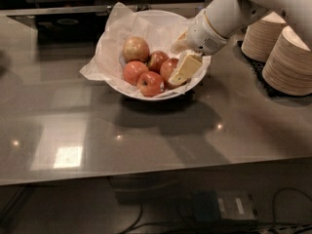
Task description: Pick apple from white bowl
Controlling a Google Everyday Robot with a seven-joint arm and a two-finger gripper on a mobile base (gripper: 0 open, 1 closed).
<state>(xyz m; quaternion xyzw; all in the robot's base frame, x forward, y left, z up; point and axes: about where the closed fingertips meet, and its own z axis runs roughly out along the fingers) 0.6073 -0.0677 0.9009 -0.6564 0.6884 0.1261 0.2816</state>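
The white bowl (117,84), lined with crumpled white paper, stands on the grey counter and holds several apples. The large deep red apple (167,69) lies at the bowl's right side. A paler yellow-tan apple (136,48) and a smaller dark red apple (157,59) lie behind, and two more red apples in front. My gripper (174,65) reaches down into the bowl's right side. Its cream fingers (185,68) stand apart on either side of the large red apple, and the front one hides its right half. The apple rests in the bowl.
Stacks of beige paper bowls (290,62) stand on a dark mat at the right, close to my arm (219,18). A dark inset panel (63,26) lies at the counter's back left. The counter's front edge (146,172) runs below, with cables underneath.
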